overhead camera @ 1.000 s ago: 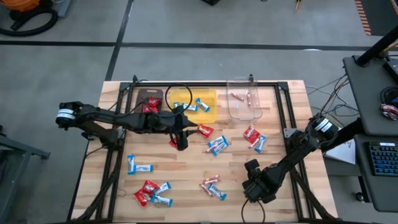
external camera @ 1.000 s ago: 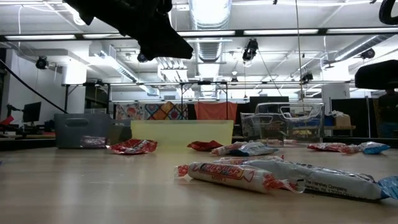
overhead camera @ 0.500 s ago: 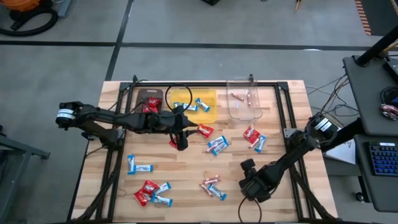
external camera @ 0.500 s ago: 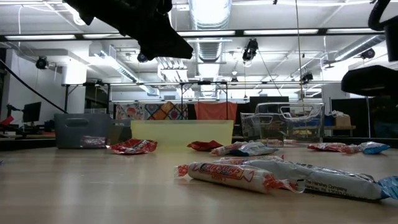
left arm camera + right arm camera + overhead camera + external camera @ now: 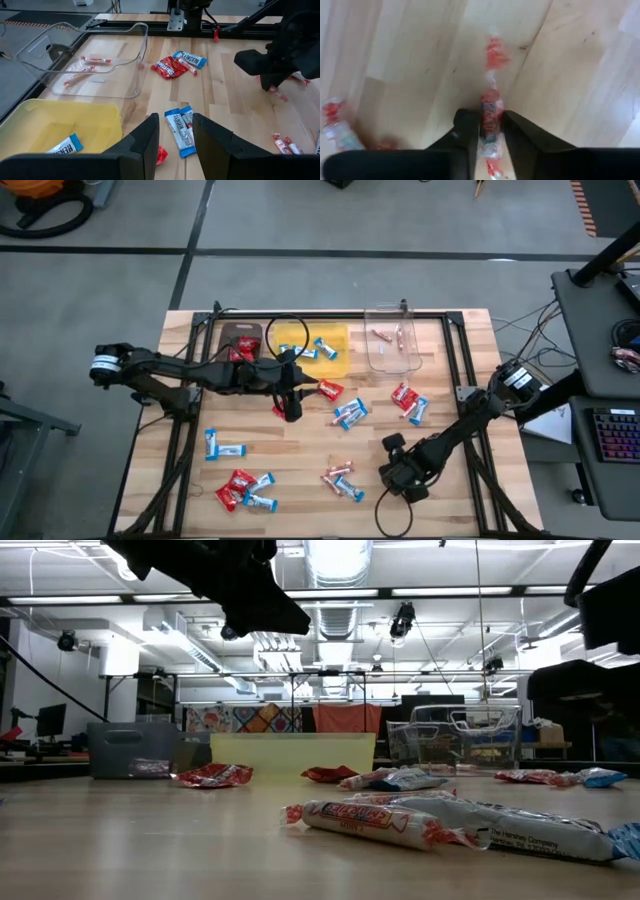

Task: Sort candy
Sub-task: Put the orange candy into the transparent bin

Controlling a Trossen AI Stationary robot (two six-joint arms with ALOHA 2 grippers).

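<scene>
Wrapped candy lies scattered on the wooden table (image 5: pixel 470 480): red packets (image 5: pixel 328 390), blue-and-white bars (image 5: pixel 350 413) and pink sticks (image 5: pixel 340 475). My right gripper (image 5: pixel 392 478) points steeply down near the table's front edge, beside the pink sticks, and is shut on one pink stick (image 5: pixel 490 112). My left gripper (image 5: pixel 175 145) hovers open over the table's middle, near the yellow bin (image 5: pixel 312 345), with nothing between its fingers. Blue-and-white bars (image 5: pixel 181 129) lie on the table beyond it. My right gripper pinches the pink stick's middle part (image 5: pixel 490 107) between its two fingers (image 5: pixel 468 125), one on each long side. The fingers come from above, pointing steeply down, and lie across the stick. The stick's far twisted end (image 5: pixel 495 54) looks to be on the table.
A brown bin (image 5: pixel 240 340), the yellow bin and a clear bin (image 5: pixel 390 345) stand in a row at the far edge. A black frame (image 5: pixel 455 360) runs around the work area. More candy clusters lie at the near left (image 5: pixel 245 490) and middle right (image 5: pixel 408 402).
My right gripper has gone toward the table's left edge, closer to the pink sticks near the front, and has tipped more steeply down. The left arm and the candy elsewhere have stayed put.
</scene>
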